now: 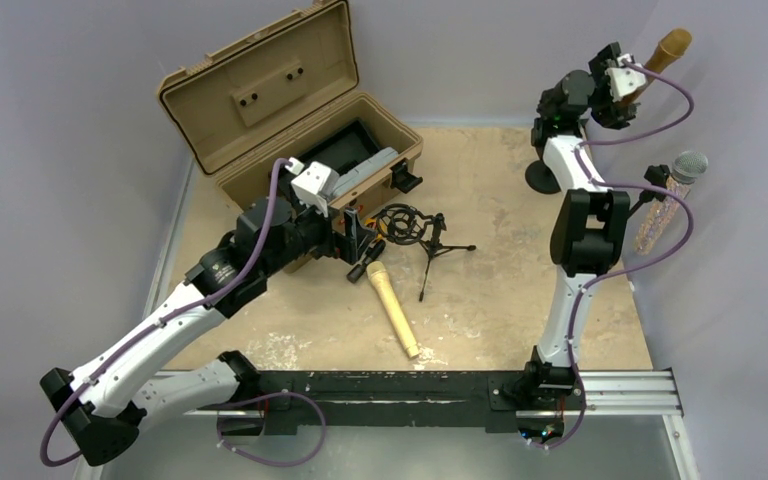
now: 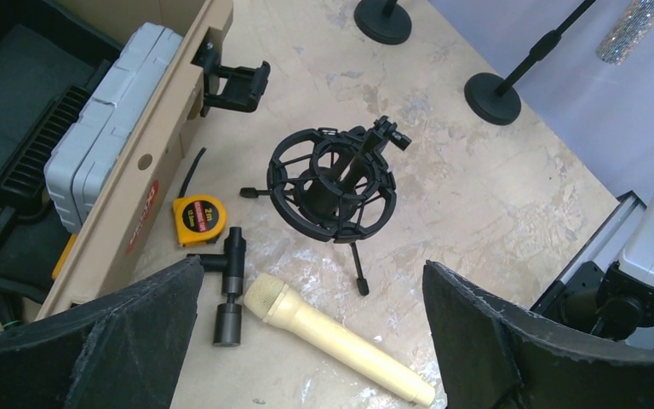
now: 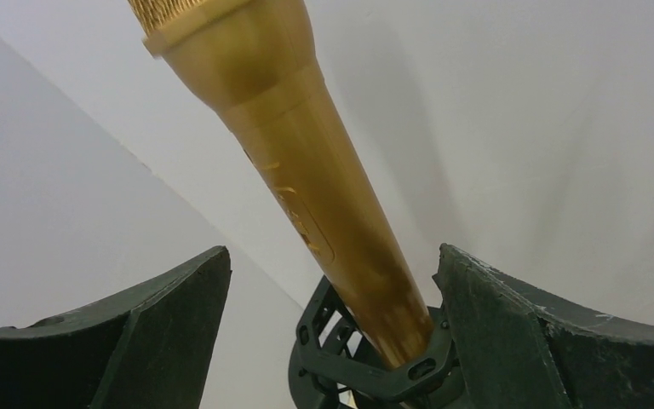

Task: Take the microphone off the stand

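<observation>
A gold microphone (image 1: 668, 50) stands tilted in the black clip (image 3: 366, 366) of a stand at the far right; the stand's round base (image 1: 543, 178) rests on the table. My right gripper (image 1: 628, 85) is raised to the clip and is open. In the right wrist view the microphone's body (image 3: 306, 170) rises between the fingers of that gripper (image 3: 332, 251). The left finger stands well clear of it; the right finger is close beside the clip. My left gripper (image 2: 313, 266) is open and empty above the table.
A cream microphone (image 2: 332, 341) lies loose on the table under the left gripper, beside a black T-shaped adapter (image 2: 230, 290) and a yellow tape measure (image 2: 197, 217). A black shock mount on a small tripod (image 1: 405, 225) is behind them. An open tan toolbox (image 1: 290, 110) is far left. A glittery silver microphone (image 1: 688, 168) is on a second stand at right.
</observation>
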Motion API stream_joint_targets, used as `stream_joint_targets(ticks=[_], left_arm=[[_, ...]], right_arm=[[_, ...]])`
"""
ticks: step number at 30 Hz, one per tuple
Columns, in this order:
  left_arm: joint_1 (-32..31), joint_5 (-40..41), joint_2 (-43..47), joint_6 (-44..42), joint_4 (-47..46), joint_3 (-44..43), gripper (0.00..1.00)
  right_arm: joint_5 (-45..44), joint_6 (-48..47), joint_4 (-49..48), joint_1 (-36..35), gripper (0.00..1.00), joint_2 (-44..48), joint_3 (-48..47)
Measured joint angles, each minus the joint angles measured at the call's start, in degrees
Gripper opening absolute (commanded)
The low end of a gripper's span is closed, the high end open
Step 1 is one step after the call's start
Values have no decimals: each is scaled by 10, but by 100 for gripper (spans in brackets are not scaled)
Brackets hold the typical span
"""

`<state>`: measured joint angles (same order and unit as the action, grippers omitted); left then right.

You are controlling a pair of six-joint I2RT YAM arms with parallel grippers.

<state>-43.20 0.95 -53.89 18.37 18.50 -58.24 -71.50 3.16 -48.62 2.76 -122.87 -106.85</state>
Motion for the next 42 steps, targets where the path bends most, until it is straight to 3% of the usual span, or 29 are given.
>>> stream_joint_targets(ticks=[12, 17, 19, 22, 36, 42], left_arm=[[0, 0, -19, 0, 0, 0, 97], [0, 0, -18, -2, 0, 0, 97], [0, 0, -18, -2, 0, 0, 97], [0, 0, -17, -3, 0, 0, 97], [0, 0, -17, -6, 0, 0, 97], [0, 0, -17, -6, 0, 0, 97]], right_arm=[[-11, -38, -39, 3, 71, -20, -11], [-11, -40, -39, 3, 46, -20, -12], [-12, -43, -42, 3, 46, -20, -12], [-12, -47, -44, 3, 57, -25, -26], [-13, -97, -84, 7, 59, -47, -57], [-25, -139, -121, 8, 55, -60, -57]])
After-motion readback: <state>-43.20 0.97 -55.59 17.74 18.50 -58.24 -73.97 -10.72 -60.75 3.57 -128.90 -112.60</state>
